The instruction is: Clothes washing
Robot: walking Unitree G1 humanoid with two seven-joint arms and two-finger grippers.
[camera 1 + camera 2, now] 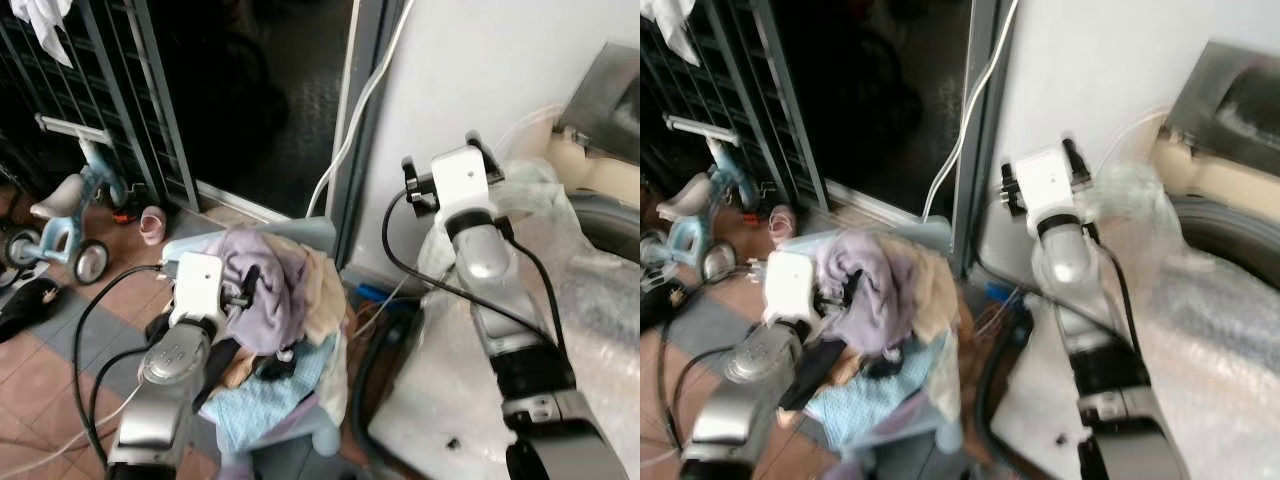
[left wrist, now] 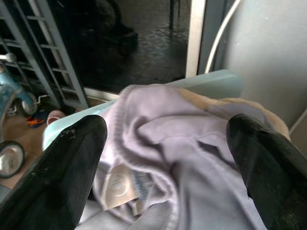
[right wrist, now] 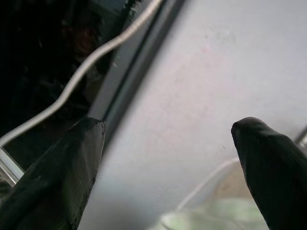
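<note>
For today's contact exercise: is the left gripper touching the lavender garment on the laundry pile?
Cannot tell. In the left wrist view the left gripper stands open astride the lavender garment, but neither fingertip plainly shows contact or gap.

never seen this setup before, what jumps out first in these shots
A heap of clothes on a pale blue child's chair sits low in the middle, topped by a lilac garment. The left gripper hangs open right over that garment. The right gripper, also open, is raised toward the white wall, above plastic wrap, and a child's tricycle stands at far left.
</note>
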